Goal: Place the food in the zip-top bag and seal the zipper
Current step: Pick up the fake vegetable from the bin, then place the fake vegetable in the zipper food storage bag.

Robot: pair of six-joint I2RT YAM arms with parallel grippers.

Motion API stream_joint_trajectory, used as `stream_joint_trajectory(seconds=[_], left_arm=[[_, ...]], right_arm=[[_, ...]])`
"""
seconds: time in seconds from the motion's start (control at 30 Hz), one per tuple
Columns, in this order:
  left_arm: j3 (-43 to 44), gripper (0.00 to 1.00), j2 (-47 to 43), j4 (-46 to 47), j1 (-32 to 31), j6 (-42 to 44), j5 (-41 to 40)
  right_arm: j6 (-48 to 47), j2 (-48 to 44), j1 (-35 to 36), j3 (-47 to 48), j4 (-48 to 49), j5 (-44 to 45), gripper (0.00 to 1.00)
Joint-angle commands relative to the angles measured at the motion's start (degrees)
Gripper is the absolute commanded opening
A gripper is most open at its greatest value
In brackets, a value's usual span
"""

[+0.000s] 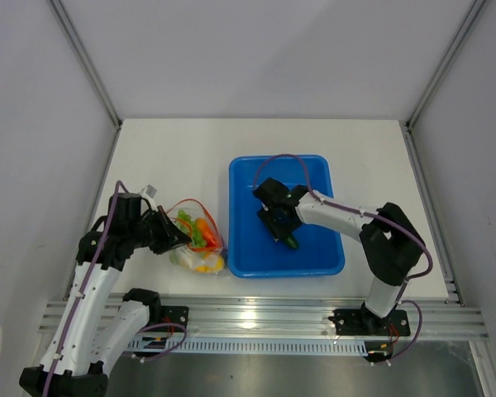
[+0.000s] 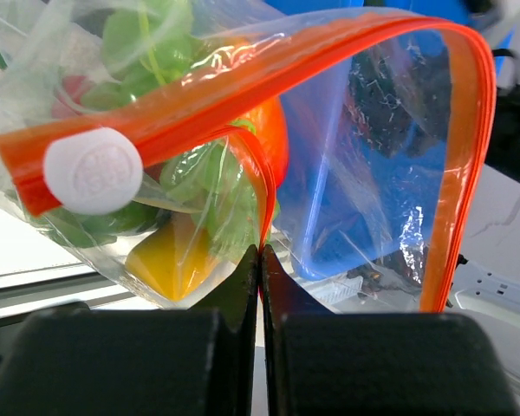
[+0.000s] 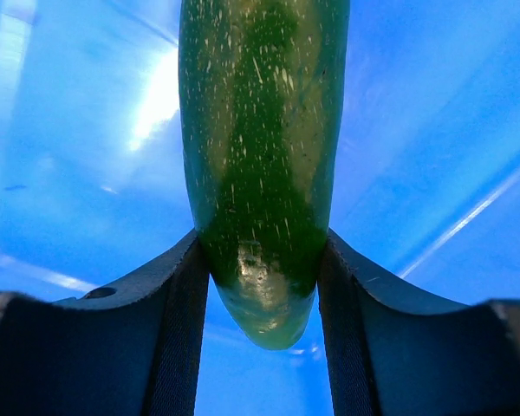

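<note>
Top view, left gripper (image 1: 172, 236) at the zip-top bag (image 1: 200, 263) holding food (image 1: 202, 229) on the table (image 1: 174, 157) beside blue tub (image 1: 322, 178), right gripper (image 1: 283, 233) inside tub, left wrist, jaws pinched together on the orange zipper (image 2: 243, 95), white slider (image 2: 93, 171) nearby, right wrist, fingers clamped around long green vegetable (image 3: 260, 156)

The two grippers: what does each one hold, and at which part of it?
The left gripper pinches the zip-top bag at its orange zipper strip. The right gripper grips the long green vegetable near one end.
</note>
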Motion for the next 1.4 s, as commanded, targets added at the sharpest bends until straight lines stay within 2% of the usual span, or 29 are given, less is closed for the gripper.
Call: stream_joint_trajectory(seconds=[0.0,0.2,0.37,0.53,0.63,0.9,1.1,1.23,1.37], left_arm=[[2.99,0.01,0.67,1.38,0.6,1.01,0.59],[3.52,0.01,1.64,1.73,0.6,0.84,0.94],[4.58,0.0,1.99,1.47,0.6,0.66,1.03],[5.37,0.01,1.81,1.2,0.6,-0.04,1.21],[5.72,0.01,1.55,1.02,0.6,-0.66,1.38],[6.6,0.0,1.2,0.76,0.6,-1.71,2.09],[9.06,0.0,1.02,0.32,0.6,-2.59,2.26],[9.15,0.01,1.02,1.11,0.6,-3.64,2.87],[8.8,0.01,0.5,1.29,0.6,-4.09,2.79]], right_arm=[[0.82,-6.06,-0.64,6.13,-2.5,-1.85,0.0],[1.96,-9.23,-2.92,17.36,-6.54,-7.3,0.0],[3.8,-9.4,-3.01,26.96,-6.65,-21.17,0.0],[8.37,-8.27,-1.96,33.54,1.79,-40.74,0.0],[10.75,-5.64,0.32,36.98,5.3,-44.92,0.0],[10.22,-1.41,7.44,41.82,8.92,-40.45,0.0],[10.05,0.96,9.99,40.77,7.95,-36.67,0.0],[8.9,1.93,12.89,40.07,6.28,-29.13,0.0],[11.01,1.32,13.07,36.73,8.3,-25.41,0.0]])
